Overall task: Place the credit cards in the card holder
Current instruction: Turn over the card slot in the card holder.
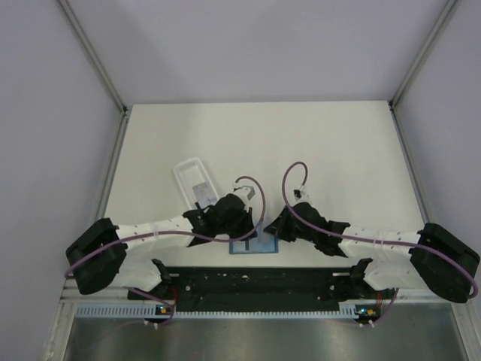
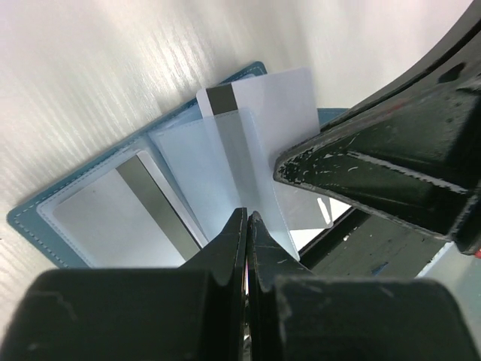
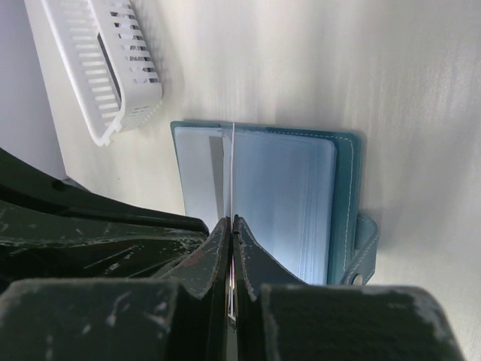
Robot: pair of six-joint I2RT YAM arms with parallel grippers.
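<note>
Table (image 1: 323, 143): pale, flat, and carrying everything else; both arms reach inward over its near edge.
Left arm (image 1: 150, 232): white links with a purple cable, stretched toward the middle of the near edge.
Right arm (image 1: 376, 242): mirrors it from the other side, so the two wrists meet just above the card holder.
White tray (image 1: 192, 177): long, slotted plastic, lying behind the left wrist and apart from the card holder.
Card holder (image 1: 255, 248): teal, lying open and flat at the near middle of the table, between the two wrists; its snap tab sticks out on one side.
Left end effector (image 2: 247, 218): fingers pressed together, pinching the edge of a clear sleeve (image 2: 195, 165) of the card holder.
Right end effector (image 3: 231, 222): fingers pressed together on a thin pale sheet seen edge-on, which looks like the credit card.
Credit card (image 2: 270, 101): pale with a dark stripe at one corner, tilted over the open card holder, its lower part behind the clear sleeve.
Stored card (image 2: 154, 207): pale with a dark stripe, lying flat in a pocket of the card holder beside the clear sleeve.
</note>
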